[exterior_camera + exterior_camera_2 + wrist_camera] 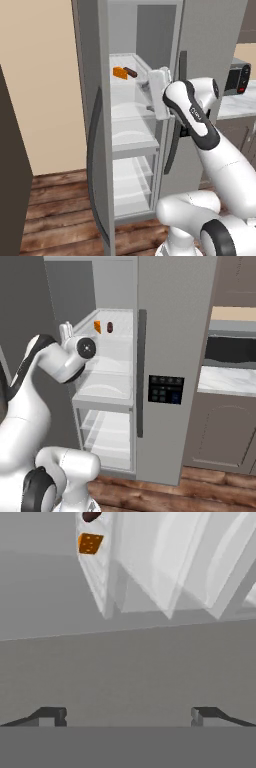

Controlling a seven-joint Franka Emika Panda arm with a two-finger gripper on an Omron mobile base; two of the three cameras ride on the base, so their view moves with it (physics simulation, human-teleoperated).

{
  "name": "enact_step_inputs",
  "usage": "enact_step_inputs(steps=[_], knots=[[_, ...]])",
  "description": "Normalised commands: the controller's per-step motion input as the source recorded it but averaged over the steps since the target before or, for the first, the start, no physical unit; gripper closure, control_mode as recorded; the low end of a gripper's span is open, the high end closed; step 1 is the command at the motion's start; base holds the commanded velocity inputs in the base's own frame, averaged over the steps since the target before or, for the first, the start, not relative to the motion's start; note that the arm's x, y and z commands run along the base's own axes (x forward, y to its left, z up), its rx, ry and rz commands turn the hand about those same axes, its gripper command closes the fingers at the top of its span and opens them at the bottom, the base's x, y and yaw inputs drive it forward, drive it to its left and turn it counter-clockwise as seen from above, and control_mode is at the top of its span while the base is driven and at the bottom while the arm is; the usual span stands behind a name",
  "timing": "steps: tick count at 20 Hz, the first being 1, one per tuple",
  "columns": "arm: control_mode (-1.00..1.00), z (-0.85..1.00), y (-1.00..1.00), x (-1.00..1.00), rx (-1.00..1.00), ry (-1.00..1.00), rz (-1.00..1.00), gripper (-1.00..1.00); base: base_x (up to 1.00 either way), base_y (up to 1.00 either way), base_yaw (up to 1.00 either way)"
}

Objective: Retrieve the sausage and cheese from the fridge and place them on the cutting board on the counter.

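The fridge [92, 125] stands with its left door swung open, and on the top white shelf [117, 321] sit the cheese [119, 73] and the sausage [131, 72], side by side with a small gap between them, the sausage at about three o'clock from the cheese as I look from the left. The hand is raised at the mouth of the fridge, just in front of that shelf, with its fingers [129, 716] spread wide and nothing between them. From the hand's own camera the cheese sits up at eleven o'clock, the sausage just above it at the frame edge, so neither is lined up between the fingers yet.

What worries me is the reach in. The two foods lie so close that fingers closing on one could nudge the other toward the back, or roll the sausage along the shelf. The hand is tilted, too, and the shelf lip and the fridge's inner wall look near enough to catch a finger or the wrist. The closed right door leaves the elbow little room to swing.
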Motion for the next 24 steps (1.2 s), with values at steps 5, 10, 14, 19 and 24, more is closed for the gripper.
enact_step_inputs(steps=[5, 10, 14, 19, 24], knots=[[-1.00, -0.01, -0.64, -0.14, -0.41, -0.31, 0.14, -1.00, 0.00, 0.00, 0.00], [-1.00, -0.02, -0.61, -0.23, -0.49, -0.29, 0.29, -1.00, 0.00, 0.00, 0.00], [-1.00, -0.10, -0.30, -0.38, -0.59, -0.24, 0.34, -1.00, 0.00, 0.00, 0.00], [-1.00, -0.35, -0.01, -0.18, -0.67, -0.12, 0.21, -1.00, 0.00, 0.00, 0.00], [-1.00, -0.42, 0.15, 0.01, -0.58, 0.00, 0.03, -1.00, 0.00, 0.00, 0.00]])
